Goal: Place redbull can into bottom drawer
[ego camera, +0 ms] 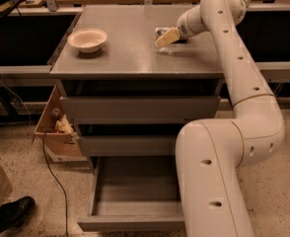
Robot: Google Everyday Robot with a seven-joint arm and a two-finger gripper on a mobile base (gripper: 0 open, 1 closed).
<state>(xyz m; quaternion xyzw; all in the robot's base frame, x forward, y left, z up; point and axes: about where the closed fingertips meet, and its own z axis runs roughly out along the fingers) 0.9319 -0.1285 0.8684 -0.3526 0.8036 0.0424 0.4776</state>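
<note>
Redbull can (160, 31), small, slim, silver-and-blue metal, sits far right on the flat grey cabinet top (125, 53) just behind my cream gripper (166, 37), open or closed I cannot tell, and the deep grey bottom drawer (135, 194) gapes below, nearer me.

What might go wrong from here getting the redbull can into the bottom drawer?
The redbull can is half hidden behind the gripper on the cabinet top; a poor grasp may knock it away. The open bottom drawer sits far below, partly blocked by the arm's own lower link, so the descent could clip the drawers above.
</note>
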